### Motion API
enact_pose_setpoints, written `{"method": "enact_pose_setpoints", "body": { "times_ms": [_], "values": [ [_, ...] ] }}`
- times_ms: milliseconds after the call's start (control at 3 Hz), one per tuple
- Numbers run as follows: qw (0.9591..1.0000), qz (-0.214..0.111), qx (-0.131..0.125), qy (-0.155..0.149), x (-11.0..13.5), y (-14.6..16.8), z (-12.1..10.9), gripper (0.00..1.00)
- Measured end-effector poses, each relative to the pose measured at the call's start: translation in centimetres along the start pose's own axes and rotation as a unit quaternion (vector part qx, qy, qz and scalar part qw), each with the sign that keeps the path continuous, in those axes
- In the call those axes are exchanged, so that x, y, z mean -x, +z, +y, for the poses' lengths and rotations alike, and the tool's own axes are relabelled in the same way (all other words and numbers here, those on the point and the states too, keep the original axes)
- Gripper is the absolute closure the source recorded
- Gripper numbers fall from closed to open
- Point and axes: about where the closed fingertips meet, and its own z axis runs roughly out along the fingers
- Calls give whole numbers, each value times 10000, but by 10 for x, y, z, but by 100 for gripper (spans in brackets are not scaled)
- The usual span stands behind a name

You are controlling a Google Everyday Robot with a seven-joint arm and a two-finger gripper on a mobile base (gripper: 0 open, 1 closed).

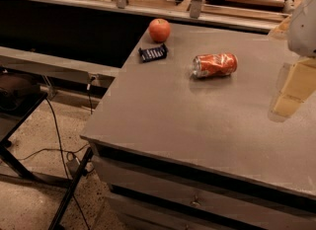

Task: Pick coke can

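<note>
The coke can is red-orange with white markings. It lies on its side on the grey table top, toward the back middle, with its silver top facing left. My gripper hangs at the right edge of the view, above the table. It is to the right of the can and a little nearer the front, apart from it and holding nothing that I can see. The white arm rises above it.
A round red apple sits at the table's back left corner, with a small flat dark blue packet just in front of it. Drawers are under the table top. A dark stand and cables are on the floor at left.
</note>
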Motion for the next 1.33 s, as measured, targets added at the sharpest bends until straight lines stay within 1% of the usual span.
{"method": "enact_pose_setpoints", "body": {
  "times_ms": [333, 667, 1000, 1333],
  "values": [
    [10000, 0, -1, 0, 0, 0, 0, 0],
    [9997, 87, -56, -207, 9, 10, -26, 0],
    [9980, 304, -113, -534, 22, 37, -76, 0],
    [9943, 546, -127, -910, 42, 71, -121, 0]
  ]
}}
